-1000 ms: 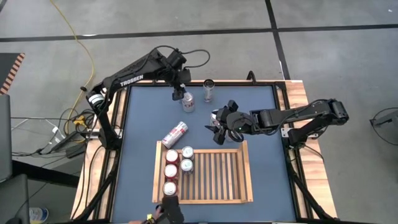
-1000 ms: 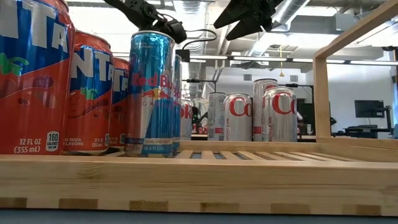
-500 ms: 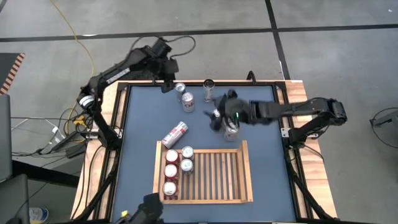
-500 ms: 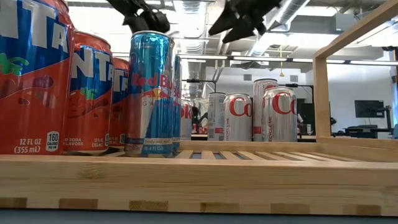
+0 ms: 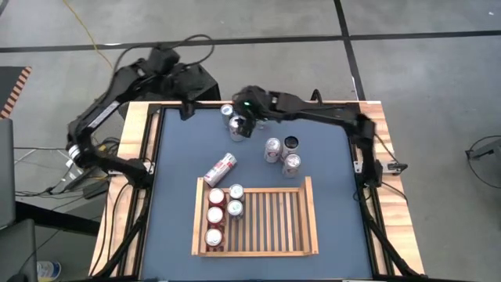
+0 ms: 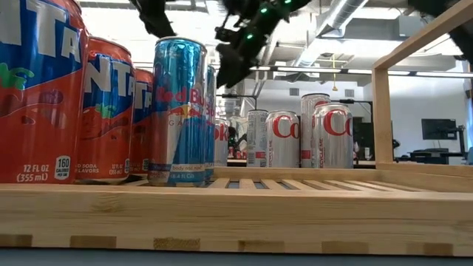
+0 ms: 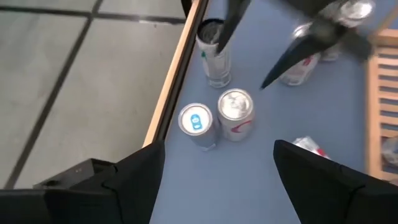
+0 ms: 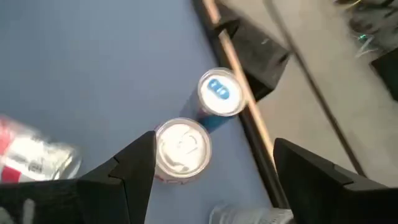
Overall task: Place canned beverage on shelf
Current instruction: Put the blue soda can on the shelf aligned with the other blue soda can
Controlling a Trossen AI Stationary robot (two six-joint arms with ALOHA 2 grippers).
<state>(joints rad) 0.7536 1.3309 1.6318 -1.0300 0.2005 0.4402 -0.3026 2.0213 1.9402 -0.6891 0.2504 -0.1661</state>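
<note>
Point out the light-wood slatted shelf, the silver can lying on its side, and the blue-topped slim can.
light-wood slatted shelf (image 5: pixel 311 215), high view, right rim.
silver can lying on its side (image 5: pixel 220 169), high view, mid-body.
blue-topped slim can (image 8: pixel 219 93), right wrist view, lid.

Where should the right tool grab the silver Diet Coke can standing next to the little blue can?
Around its round side wall, descending from above: the silver can stands upright. Set the fingers clear of the blue can crowding it on one side.

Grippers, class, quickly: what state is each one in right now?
Left gripper: open, holding nothing, at the table's far left edge.
Right gripper: open, holding nothing, above two upright cans.
</note>
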